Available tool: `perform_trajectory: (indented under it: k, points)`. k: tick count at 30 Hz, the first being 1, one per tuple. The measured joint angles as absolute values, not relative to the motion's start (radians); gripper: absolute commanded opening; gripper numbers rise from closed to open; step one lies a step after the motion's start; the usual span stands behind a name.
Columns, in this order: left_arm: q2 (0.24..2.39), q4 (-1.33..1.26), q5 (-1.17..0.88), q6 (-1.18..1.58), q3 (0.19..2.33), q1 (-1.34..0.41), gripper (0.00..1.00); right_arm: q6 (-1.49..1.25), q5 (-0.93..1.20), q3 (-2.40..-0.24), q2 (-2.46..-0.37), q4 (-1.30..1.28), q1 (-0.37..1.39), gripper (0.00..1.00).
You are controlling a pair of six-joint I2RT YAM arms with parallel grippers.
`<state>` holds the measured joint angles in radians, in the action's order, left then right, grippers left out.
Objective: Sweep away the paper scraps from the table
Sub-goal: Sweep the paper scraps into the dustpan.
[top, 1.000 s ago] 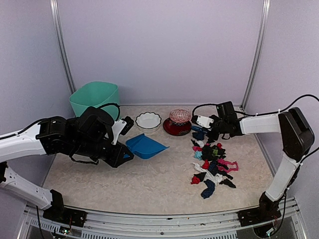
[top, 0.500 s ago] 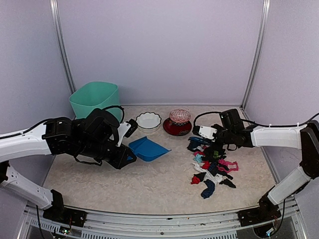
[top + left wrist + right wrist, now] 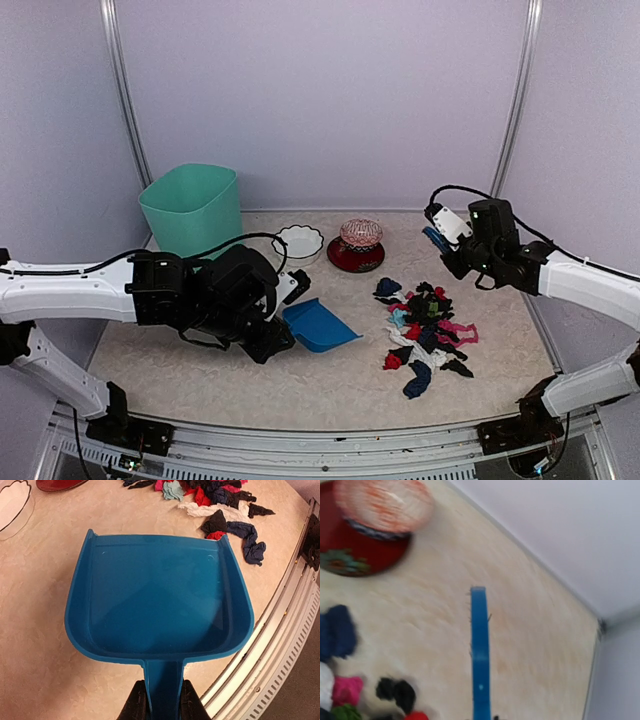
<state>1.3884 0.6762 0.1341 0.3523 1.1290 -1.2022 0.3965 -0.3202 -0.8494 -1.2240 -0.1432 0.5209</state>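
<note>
One wide beige table (image 3: 300,385), smooth and marbled, walled by pale panels (image 3: 320,100), gives sliding room. Left gripper (image 3: 161,702) pinches the blue dustpan (image 3: 160,595) by its handle, lip near the heap; right gripper (image 3: 452,240) clamps the hand brush (image 3: 479,645) beyond it. Paper scraps (image 3: 428,325), right of centre, look featherlight, crumpled, flighty: brush them, don't pinch.
</note>
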Motion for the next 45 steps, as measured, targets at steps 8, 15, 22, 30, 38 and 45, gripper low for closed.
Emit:
perform_trajectory:
  k: [8, 15, 22, 30, 38, 45]
  points:
    - [1.478, 0.623, 0.159, 0.266, 1.124, -1.248, 0.0, 0.039, -0.52, -0.884, -1.251, -0.358, 0.519, 0.0]
    - [1.508, 0.568, 0.157, 0.215, 1.077, -1.259, 0.0, -0.14, -0.537, -0.92, -1.369, -0.485, 0.514, 0.0]
    - [1.508, 0.538, 0.15, 0.189, 1.042, -1.272, 0.0, -0.193, -0.516, -0.92, -1.446, -0.53, 0.514, 0.0]
    - [1.542, 0.516, 0.141, 0.163, 1.033, -1.285, 0.0, -0.2, -0.49, -0.929, -1.481, -0.53, 0.514, 0.0]
    - [1.648, 0.485, 0.131, 0.13, 1.039, -1.285, 0.0, -0.2, -0.458, -0.937, -1.503, -0.53, 0.528, 0.0]
    - [1.722, 0.455, 0.106, 0.104, 1.102, -1.283, 0.0, -0.215, -0.448, -0.937, -1.503, -0.544, 0.572, 0.0]
